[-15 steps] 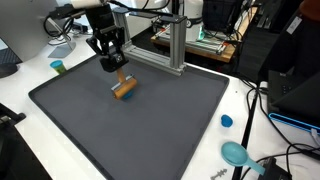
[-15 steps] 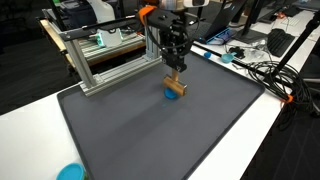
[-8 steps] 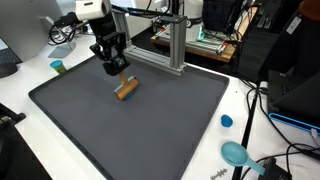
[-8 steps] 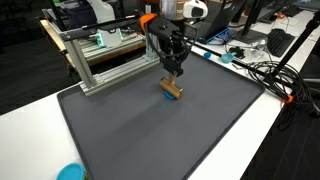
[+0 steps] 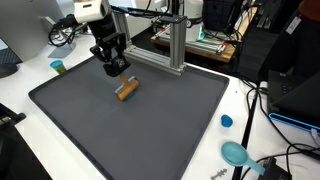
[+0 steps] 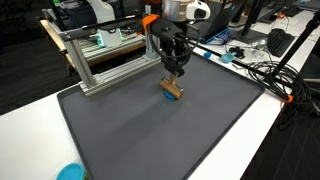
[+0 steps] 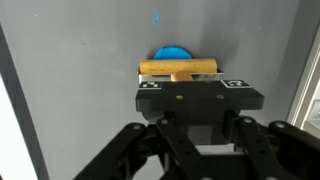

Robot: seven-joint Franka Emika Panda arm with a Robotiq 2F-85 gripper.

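1. The claw (image 5: pixel 119 75) is gripping a wooden bar (image 5: pixel 126 89). Its fingers are pinching closed on the short stem that sticks out of the bar's middle, as the wrist view shows (image 7: pixel 180 68).
2. The bar is lying crosswise just beyond the fingertips. The narrow stem is probably the only part the fingers fit around.
3. A blue round part (image 7: pixel 172 54) is showing just past the bar, on the side away from the claw.
4. The bar is sitting low over the dark mat (image 5: pixel 150 130) directly below the claw. I cannot tell whether it is touching.
5. An aluminium frame (image 6: pixel 100 65) is standing behind the claw, well apart.
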